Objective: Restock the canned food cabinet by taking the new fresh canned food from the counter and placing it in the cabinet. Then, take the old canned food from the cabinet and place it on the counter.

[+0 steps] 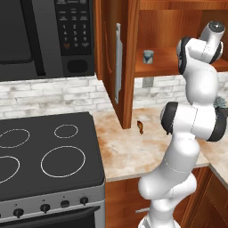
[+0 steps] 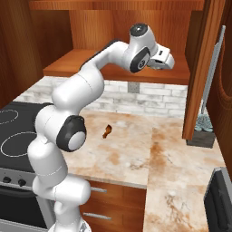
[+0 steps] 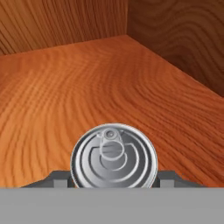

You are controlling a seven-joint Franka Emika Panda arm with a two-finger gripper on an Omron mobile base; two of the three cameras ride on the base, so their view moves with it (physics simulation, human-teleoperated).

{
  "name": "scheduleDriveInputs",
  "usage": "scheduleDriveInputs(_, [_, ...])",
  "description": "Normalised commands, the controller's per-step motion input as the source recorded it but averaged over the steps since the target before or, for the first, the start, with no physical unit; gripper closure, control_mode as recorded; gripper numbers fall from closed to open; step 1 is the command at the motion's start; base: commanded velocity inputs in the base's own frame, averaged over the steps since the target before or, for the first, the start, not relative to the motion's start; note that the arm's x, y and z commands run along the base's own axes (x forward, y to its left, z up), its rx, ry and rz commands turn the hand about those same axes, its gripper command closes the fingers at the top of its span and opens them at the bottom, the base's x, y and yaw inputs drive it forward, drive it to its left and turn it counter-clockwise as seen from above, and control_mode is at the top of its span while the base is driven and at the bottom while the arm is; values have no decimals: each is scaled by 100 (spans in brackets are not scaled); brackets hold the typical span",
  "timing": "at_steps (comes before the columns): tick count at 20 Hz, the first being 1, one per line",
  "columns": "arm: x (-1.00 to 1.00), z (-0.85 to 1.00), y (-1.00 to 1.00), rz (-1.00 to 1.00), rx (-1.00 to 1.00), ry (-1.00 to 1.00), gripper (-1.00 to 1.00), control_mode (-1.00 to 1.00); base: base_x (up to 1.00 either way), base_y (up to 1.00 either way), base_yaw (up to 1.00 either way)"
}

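Note:
The old canned food [image 3: 113,156], a flat silver tin with a pull-tab lid, sits between my gripper's [image 3: 113,179] two dark fingertips [image 3: 58,179], its lid turned to the camera above the shelf boards. The jaws press against both of its sides, shut on it. My gripper [image 2: 168,61] reaches deep into the open reddish-brown cabinet [image 2: 81,61], just over the shelf. The new fresh canned food [image 1: 148,56], a blue-grey upright can, stands on the shelf's [image 1: 162,66] left end. The marbled counter [image 1: 129,151] lies below.
The open cabinet door [image 1: 127,67] with its silver handle [image 1: 118,62] juts out left of the arm. A small brown object [image 2: 107,131] lies on the counter. A potted plant [image 2: 201,131] stands at the right, with a black stove [image 1: 44,151] and a microwave [image 1: 44,35] to the left.

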Motion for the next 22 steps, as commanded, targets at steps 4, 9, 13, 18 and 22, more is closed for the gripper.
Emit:
scheduleDriveInputs(4, [-23,0,0,0,0,-1,100,-100,0,0,0])
scheduleDriveInputs(9, [-93,5,3,0,0,-19,100,-100,0,0,0])
scheduleDriveInputs(13, [-100,36,26,2,0,-25,100,-100,0,0,0])
scheduleDriveInputs(18, [-100,32,42,7,-2,-16,100,-100,0,0,0])
scheduleDriveInputs(22, [-100,-49,36,13,-11,-5,100,-100,0,0,0])
